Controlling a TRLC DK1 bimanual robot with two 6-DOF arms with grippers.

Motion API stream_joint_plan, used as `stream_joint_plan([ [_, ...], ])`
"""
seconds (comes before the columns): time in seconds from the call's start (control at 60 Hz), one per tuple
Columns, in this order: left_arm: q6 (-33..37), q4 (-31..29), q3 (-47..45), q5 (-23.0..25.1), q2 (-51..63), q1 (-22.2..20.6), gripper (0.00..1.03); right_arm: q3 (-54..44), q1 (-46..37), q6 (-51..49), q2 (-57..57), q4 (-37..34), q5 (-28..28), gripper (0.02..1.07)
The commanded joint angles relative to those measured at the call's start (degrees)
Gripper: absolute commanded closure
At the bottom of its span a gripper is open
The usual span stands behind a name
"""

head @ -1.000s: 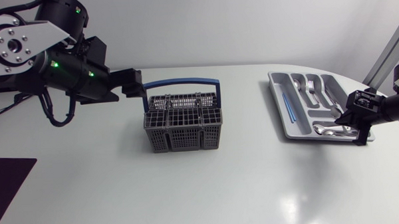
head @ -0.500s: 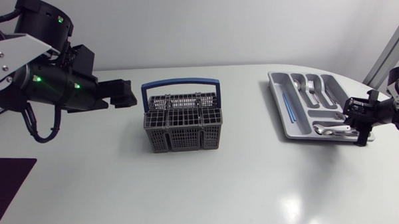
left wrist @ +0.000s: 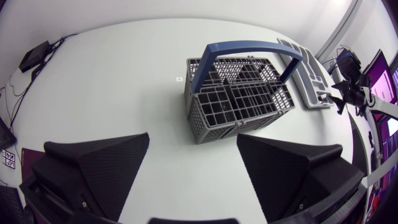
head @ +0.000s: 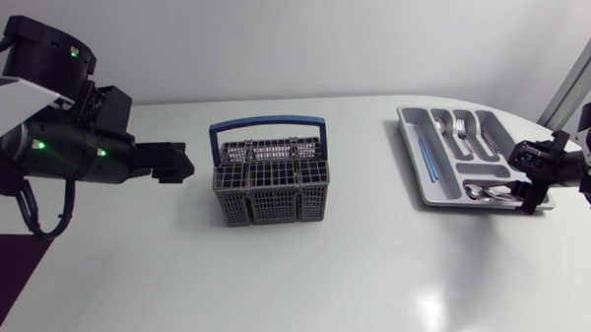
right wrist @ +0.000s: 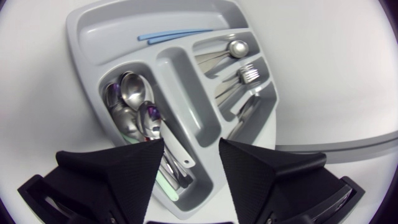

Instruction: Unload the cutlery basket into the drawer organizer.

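Two things mattered: the cutlery basket (head: 269,182) stood mid-table and looked empty, and the drawer organizer (head: 410,150) well off to its right held the spoons (right wrist: 127,99), so I think that is why the left gripper (left wrist: 193,137) beside the basket and the right gripper (right wrist: 191,142) over the spoons had their fingers spread wide, holding nothing.
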Motion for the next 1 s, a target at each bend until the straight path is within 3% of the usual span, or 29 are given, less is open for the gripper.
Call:
stream_joint_plan([
  [0.0, 2.09, 0.17, -2.59, -0.11, -2.07, 0.71, 0.04, -2.12, -0.71, 6.54, -4.03, 1.64, -0.8, 0.11],
  [0.317, 4.82, 1.14, -7.77, -0.03, -7.17, 3.35, 0.04, -15.92, 3.86, 25.0, -24.6, 9.29, -1.06, 0.07],
  [0.5, 6.31, 2.46, -11.82, -0.2, -10.69, 3.96, 0.04, -18.55, 5.53, 36.78, -33.3, 7.26, -0.98, 0.07],
  [0.65, 7.54, 2.99, -14.63, -0.2, -13.76, 4.58, 0.04, -22.42, 7.99, 42.4, -40.33, 10.87, 2.8, 0.07],
  [0.9, 9.83, 2.99, -19.2, -0.2, -19.65, 4.84, 0.04, -29.01, 12.47, 53.04, -55.27, 13.59, 3.86, 0.07],
  [0.983, 10.0, 2.9, -20.25, -0.2, -20.88, 4.76, 0.04, -31.3, 16.6, 53.39, -58.35, 14.56, 9.04, 0.07],
])
